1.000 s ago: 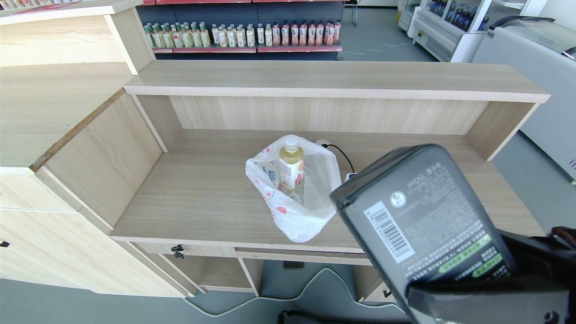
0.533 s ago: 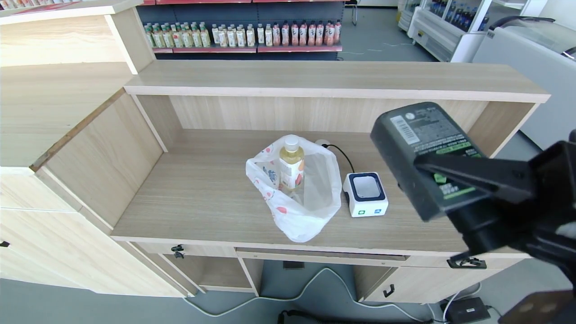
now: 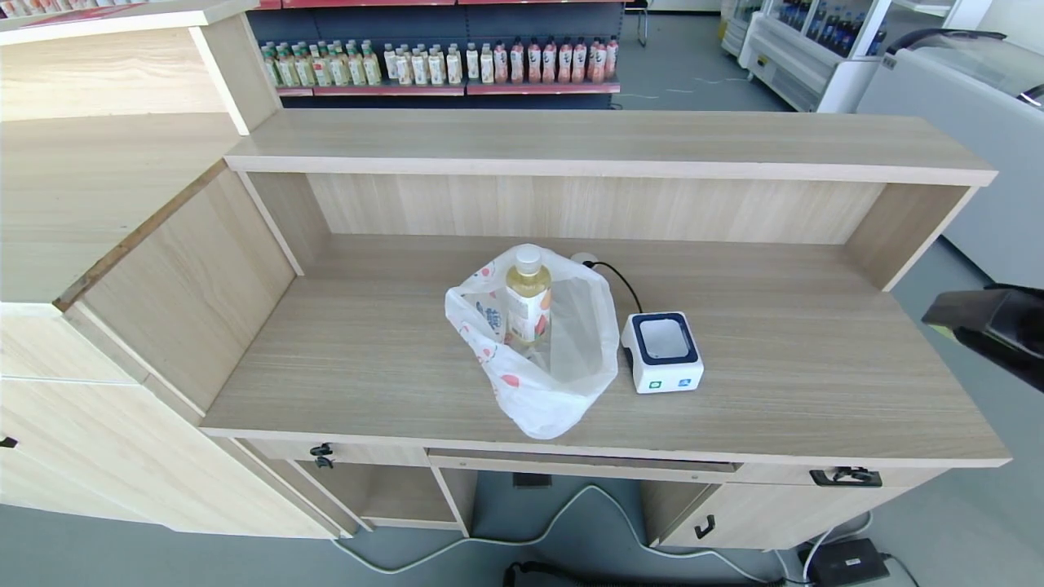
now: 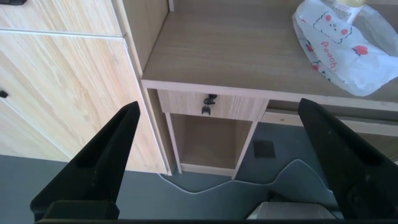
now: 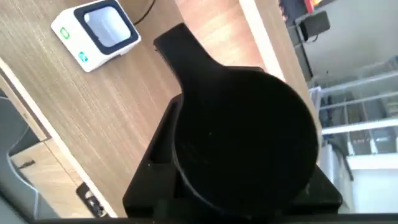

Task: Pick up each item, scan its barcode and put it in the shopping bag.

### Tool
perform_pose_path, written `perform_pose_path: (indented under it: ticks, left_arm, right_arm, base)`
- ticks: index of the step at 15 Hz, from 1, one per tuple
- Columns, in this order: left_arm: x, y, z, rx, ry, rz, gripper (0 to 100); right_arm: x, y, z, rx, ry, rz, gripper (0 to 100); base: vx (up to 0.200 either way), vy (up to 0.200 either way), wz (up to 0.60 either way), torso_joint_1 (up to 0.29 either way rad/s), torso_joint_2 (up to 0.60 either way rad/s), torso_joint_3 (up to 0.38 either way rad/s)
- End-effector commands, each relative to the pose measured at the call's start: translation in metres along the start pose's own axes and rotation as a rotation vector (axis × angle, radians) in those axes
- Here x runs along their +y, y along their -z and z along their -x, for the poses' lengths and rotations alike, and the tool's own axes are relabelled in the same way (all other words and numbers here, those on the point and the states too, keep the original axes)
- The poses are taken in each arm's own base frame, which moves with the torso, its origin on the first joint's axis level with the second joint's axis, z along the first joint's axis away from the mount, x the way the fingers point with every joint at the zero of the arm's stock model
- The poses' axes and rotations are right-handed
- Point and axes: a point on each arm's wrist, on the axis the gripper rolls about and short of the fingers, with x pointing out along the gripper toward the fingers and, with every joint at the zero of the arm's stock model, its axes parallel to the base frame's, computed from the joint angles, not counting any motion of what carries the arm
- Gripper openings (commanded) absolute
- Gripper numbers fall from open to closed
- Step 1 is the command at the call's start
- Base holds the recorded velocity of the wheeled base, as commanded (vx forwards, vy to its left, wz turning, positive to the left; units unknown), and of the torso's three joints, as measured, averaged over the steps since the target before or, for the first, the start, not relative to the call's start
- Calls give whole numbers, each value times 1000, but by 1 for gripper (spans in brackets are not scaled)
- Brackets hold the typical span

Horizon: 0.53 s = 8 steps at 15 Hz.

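Note:
A white shopping bag (image 3: pixel 538 383) with printed patterns stands open mid-counter, and a yellow drink bottle (image 3: pixel 528 306) is upright inside it. Right of the bag sits the white barcode scanner (image 3: pixel 662 352), window up, also seen as the scanner (image 5: pixel 99 31) in the right wrist view. My right gripper (image 3: pixel 1007 338) is off the counter's right end, shut on a black container (image 3: pixel 950 314). That black container (image 5: pixel 242 143) blocks most of the right wrist view. My left gripper (image 4: pixel 219 106) hangs open and holds nothing, high in front of the counter, left of the bag (image 4: pixel 348 50).
The wooden counter (image 3: pixel 775 383) has a raised back shelf (image 3: pixel 603 143) and side walls. A black cable (image 3: pixel 616 281) runs from the scanner to the back. Drawers and cables lie below the front edge. Store shelves with bottles (image 3: pixel 440 63) stand behind.
My right arm has swung the black container from close in front of the head camera out to the right edge, uncovering the scanner. Bag and bottle have not moved.

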Motion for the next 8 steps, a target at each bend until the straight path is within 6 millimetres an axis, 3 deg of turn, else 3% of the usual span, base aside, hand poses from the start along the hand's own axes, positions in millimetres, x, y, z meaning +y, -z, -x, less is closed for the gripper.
perform_pose_path:
  ticks: [1, 3, 5, 6, 8]
  left_arm:
    - [0, 0, 0, -1, 0, 1, 100]
    - [0, 0, 0, -1, 0, 1, 100]
    - [0, 0, 0, -1, -2, 1, 100]
    - [0, 0, 0, -1, -2, 1, 100]
    - [0, 0, 0, -1, 0, 0, 100]
  right_arm:
    - [-6, 1, 8, 70, 54, -53, 0]
    - [-6, -6, 1, 69, 67, -260, 0]
    - [-19, -16, -12, 73, 114, -366, 0]
    - [-25, -21, -31, 101, 154, -494, 0]
    - [-22, -30, -63, 17, 63, -849, 0]
  base:
    - [0, 0, 0, 0, 0, 0]
    - [0, 0, 600, 2, 5, 5]
    - [0, 0, 600, -2, 5, 2]
    - [0, 0, 600, 2, -2, 7]
    - [0, 0, 0, 0, 0, 0]
